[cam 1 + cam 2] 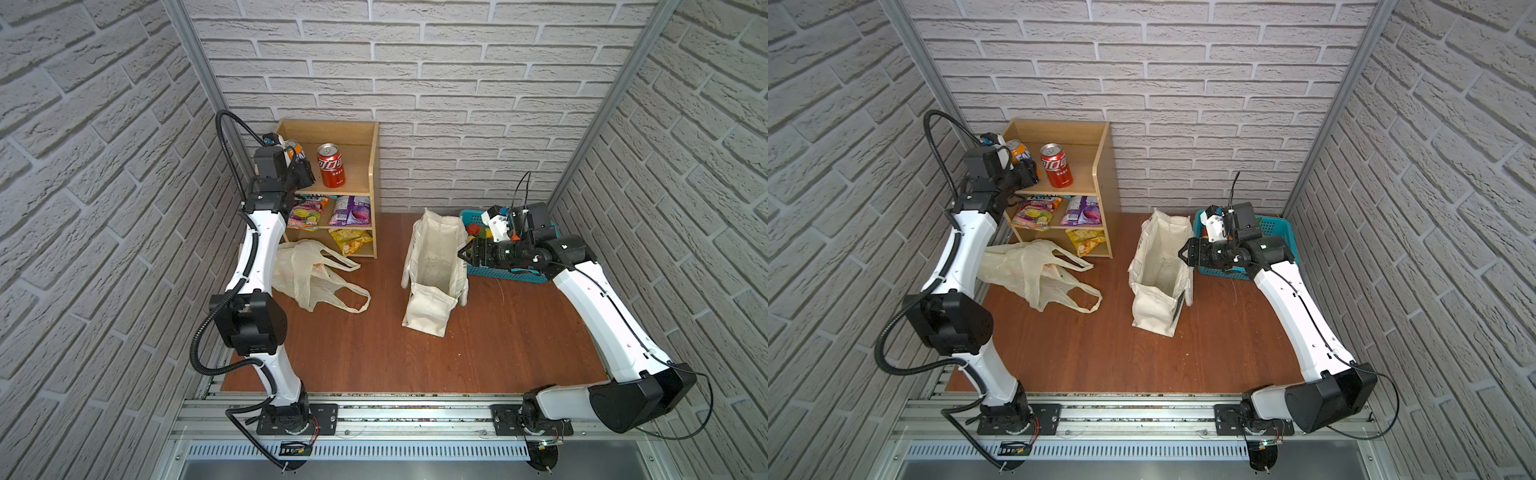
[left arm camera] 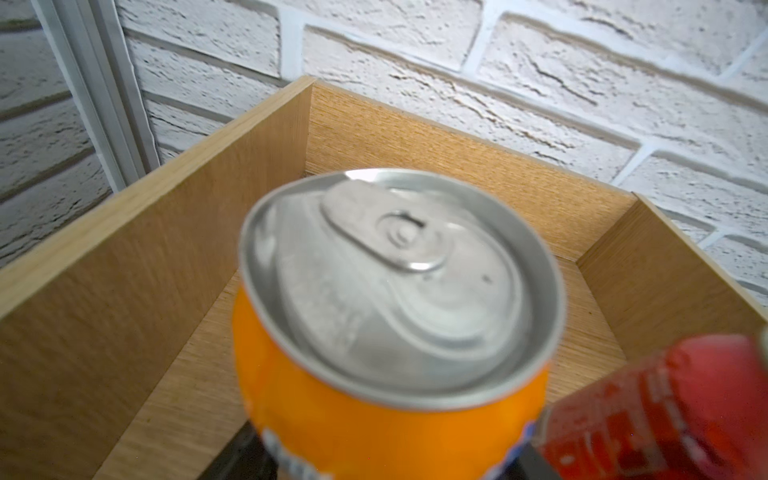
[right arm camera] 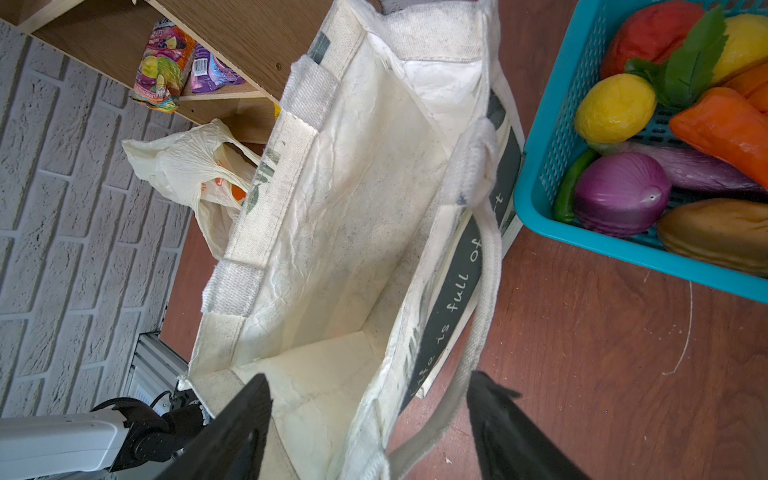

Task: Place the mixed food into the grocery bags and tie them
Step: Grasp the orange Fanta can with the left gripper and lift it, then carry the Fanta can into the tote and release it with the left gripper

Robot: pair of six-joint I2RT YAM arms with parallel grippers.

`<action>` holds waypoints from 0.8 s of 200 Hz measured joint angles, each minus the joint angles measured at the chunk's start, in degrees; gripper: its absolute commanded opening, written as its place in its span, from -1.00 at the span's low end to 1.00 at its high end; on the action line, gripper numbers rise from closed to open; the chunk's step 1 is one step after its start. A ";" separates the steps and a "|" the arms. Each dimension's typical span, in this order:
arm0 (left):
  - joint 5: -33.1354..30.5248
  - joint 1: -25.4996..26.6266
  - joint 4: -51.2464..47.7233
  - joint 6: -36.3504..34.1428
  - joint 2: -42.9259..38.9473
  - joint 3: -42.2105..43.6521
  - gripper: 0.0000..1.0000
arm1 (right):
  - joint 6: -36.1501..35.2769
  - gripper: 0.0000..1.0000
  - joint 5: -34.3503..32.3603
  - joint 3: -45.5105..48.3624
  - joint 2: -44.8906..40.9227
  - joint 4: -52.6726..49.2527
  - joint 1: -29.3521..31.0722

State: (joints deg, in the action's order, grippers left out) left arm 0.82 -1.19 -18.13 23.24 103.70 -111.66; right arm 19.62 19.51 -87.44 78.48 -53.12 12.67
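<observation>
Within left pincer (image 2: pixel 386 459), wrist view, perhaps: orange can (image 2: pixel 395 324)

**White brick, red-brown wood**

I see white brick-pattern walls (image 1: pixel 457 83) closing the cell on three sides, with aluminium posts (image 1: pixel 614 104) at the back corners. The worktop (image 1: pixel 415 353) is reddish-brown wood grain, evenly lit. A pale wooden shelf unit (image 1: pixel 332 132) stands against the back wall, left of centre.
</observation>
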 measured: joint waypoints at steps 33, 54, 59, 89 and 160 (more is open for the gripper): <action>-0.26 0.00 -2.56 -0.31 -3.19 0.76 -0.04 | -0.11 0.51 -0.02 0.02 0.11 0.00 -0.07; -0.33 0.17 -3.32 -0.57 -6.40 0.85 -0.03 | -0.13 0.51 -0.02 0.02 0.39 0.02 -0.09; -0.35 0.24 -3.45 -0.59 -7.17 0.85 -0.04 | -0.13 0.51 -0.04 0.02 0.48 0.02 -0.09; -1.03 2.38 -4.39 -1.42 -12.79 0.85 -0.04 | -0.15 0.51 -1.05 0.57 0.87 0.13 -0.20; -3.54 25.81 -6.78 -6.69 -17.51 2.67 -0.06 | 0.39 0.48 -3.89 3.69 1.31 1.14 -1.25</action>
State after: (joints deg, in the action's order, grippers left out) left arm -2.72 24.62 -24.91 16.56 86.19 -108.99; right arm 20.01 15.62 -83.74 79.79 -51.99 11.42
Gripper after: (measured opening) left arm 0.666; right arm 0.749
